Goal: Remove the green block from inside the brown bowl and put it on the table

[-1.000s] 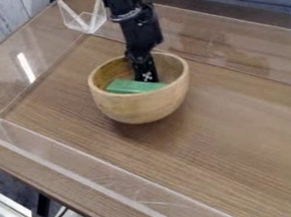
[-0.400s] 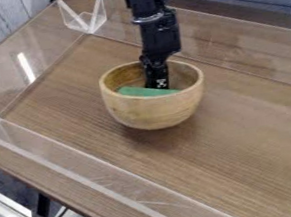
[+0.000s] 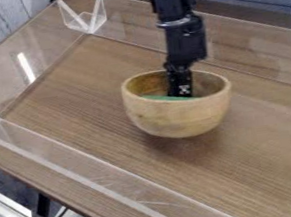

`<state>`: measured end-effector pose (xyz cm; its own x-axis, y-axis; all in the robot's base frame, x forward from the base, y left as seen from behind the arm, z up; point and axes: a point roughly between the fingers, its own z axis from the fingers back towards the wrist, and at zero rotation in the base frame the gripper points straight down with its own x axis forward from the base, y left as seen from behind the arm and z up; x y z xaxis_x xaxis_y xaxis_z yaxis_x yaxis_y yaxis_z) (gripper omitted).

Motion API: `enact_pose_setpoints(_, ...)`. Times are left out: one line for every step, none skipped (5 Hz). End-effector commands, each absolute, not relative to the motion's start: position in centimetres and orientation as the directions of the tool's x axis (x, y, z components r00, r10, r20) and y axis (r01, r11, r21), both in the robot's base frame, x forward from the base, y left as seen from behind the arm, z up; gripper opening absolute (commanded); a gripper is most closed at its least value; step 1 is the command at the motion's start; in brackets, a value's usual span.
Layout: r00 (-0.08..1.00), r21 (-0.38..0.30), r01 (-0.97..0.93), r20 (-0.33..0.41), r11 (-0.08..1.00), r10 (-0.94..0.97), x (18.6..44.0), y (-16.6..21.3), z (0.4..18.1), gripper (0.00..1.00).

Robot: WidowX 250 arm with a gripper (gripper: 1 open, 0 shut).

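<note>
Sliding rightward across the surface [image 3: 67,101] since the earlier frames, the brown bowl [image 3: 178,111] now sits nearer the middle-right, and the arm has travelled with it. At far left, clear acrylic walls [image 3: 19,147] fence the wood-grain top, most likely to keep anything from slipping off the edge. Moving right, the bowl now looks tipped, its near wall bulging toward the camera, and only a thin sliver of the green block [image 3: 152,93] shows along the left of the inside, low behind the rim. Just right of that, the tool [image 3: 182,92] reaches steeply down into the bowl, its jaws pinched almost fully together. Whether they actually grip the block is hidden by the rim and the tool's own dark body, so I cannot tell. My reading is that the bowl came along because the tool bears against its inner wall or clamps the block there, dragging rather than lifting. The block is still inside and not yet on the surface.
</note>
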<state>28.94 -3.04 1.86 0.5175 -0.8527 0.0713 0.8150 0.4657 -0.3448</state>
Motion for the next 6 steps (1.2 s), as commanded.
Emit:
enact_pose_setpoints(0.449,-0.365,0.848,0.113,0.383,-0.886,29.0,-5.5,1.8,0.0)
enact_pose_setpoints(0.448,-0.366,0.853,0.148,0.372,-0.881,29.7,-5.5,2.8,0.0)
enact_pose_setpoints(0.448,-0.377,0.85,0.148,0.369,-0.882,30.4,-5.5,2.4,0.0)
enact_pose_setpoints(0.447,-0.389,0.847,0.148,0.363,-0.882,31.0,-5.6,2.0,0.0)
enact_pose_setpoints(0.435,-0.374,0.857,0.156,0.354,-0.887,30.4,-5.4,1.8,0.0)
enact_pose_setpoints(0.447,-0.376,0.849,0.137,0.371,-0.884,30.2,-4.9,1.9,0.0)
